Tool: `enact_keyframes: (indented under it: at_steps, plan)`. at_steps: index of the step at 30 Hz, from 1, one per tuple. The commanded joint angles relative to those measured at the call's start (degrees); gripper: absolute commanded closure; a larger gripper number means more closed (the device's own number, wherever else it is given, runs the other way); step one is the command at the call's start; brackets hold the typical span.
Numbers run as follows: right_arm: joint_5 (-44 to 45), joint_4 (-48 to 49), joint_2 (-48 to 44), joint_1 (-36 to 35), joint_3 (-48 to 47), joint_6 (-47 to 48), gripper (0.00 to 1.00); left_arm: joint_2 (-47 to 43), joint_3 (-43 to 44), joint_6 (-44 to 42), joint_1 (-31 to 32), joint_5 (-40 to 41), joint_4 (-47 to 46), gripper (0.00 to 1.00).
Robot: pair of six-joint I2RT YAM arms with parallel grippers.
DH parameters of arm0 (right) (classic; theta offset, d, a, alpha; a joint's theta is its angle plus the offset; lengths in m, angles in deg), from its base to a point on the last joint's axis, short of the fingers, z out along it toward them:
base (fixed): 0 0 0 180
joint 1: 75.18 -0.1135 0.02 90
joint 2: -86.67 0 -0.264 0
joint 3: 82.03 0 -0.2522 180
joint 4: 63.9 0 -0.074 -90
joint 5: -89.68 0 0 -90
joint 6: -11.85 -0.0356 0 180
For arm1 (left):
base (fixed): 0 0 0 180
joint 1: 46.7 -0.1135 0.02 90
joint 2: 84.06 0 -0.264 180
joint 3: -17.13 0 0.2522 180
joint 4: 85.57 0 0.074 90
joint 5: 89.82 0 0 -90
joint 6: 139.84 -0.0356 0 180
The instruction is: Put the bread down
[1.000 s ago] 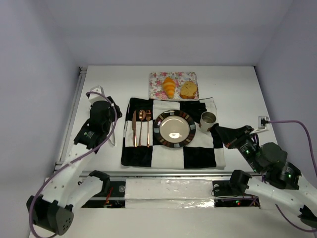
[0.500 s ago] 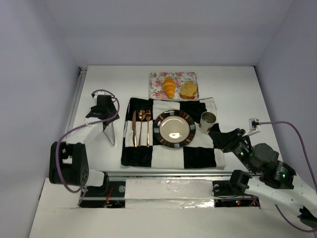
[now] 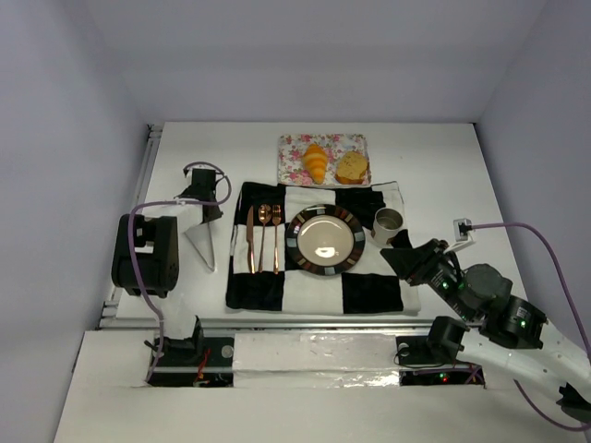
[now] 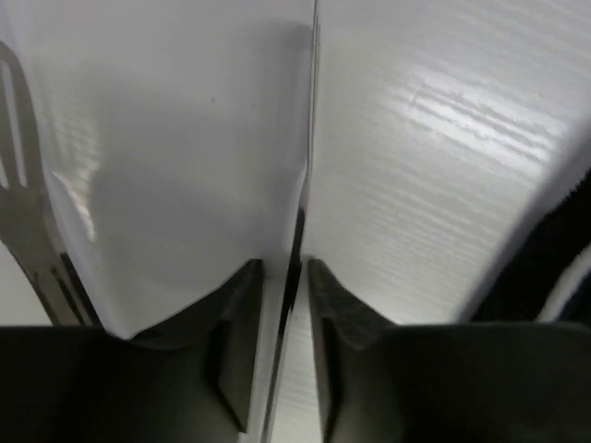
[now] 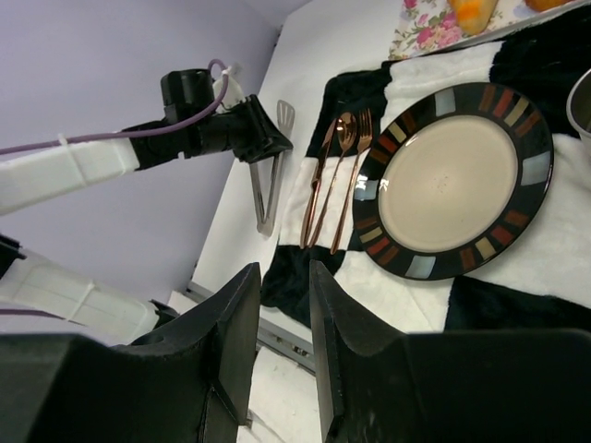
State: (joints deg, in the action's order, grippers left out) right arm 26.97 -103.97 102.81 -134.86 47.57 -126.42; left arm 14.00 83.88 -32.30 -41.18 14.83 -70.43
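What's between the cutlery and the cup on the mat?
The plate, on the checkered mat. The top view shows it, with the cutlery on its left and the cup on its right.

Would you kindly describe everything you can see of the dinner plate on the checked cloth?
The dinner plate is round, seemingly glazed ceramic, with a glossy cream centre and a dark rim set with grey-blue, rust and tan blocks. It lies flat and empty on the black-and-white checked cloth, between the copper cutlery on its left and the cup on its right.
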Motion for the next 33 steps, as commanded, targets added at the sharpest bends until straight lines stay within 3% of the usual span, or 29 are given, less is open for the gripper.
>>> enact_keyframes:
  at_steps: [1,2,3,4,9,12,16,20,23,29,33]
  plan:
    - [-1.0,2.3,0.1,-0.1,0.0,-0.9,0.66,2.5,2.9,-1.3,-0.2,-0.1,-2.3,0.81]
    - [-1.0,2.1,0.1,-0.1,-0.1,-0.9,0.66,3.8,4.1,-1.6,-0.2,0.0,-1.7,0.86]
    - [-1.1,2.0,0.0,-0.1,-0.1,-1.0,0.66,4.3,4.5,-1.9,-0.2,0.1,-1.5,0.98]
    - [-1.0,1.9,0.1,-0.1,0.0,-1.2,0.66,4.6,4.7,-2.1,-0.2,0.7,-1.5,1.00]
    - [-1.9,3.4,3.6,-0.1,0.2,-1.3,0.65,1.4,5.0,-1.0,-0.2,2.0,-1.5,1.00]
    - [-8.2,8.0,12.6,-0.1,-0.7,2.1,0.60,-3.8,5.7,0.9,-0.2,0.0,-1.8,1.00]
    - [-17.3,13.6,27.6,-0.1,-5.4,5.6,0.38,-11.9,6.4,2.8,-0.2,-5.9,-1.9,1.00]
    - [-19.7,21.3,37.5,-0.1,-9.1,4.6,0.14,-25.0,3.3,5.2,0.3,-13.2,-3.5,1.00]
    - [-22.5,27.8,44.8,-0.1,-12.6,4.1,0.12,-34.3,-1.4,9.2,0.3,-21.8,-6.6,1.00]
    - [-29.4,38.3,57.4,-0.1,-20.3,4.8,0.10,-45.7,-11.8,22.7,0.3,-44.8,-24.2,1.00]
    - [-31.3,48.8,61.5,-0.1,-21.0,2.9,0.07,-48.1,-16.9,35.0,0.3,-54.4,-45.8,1.00]
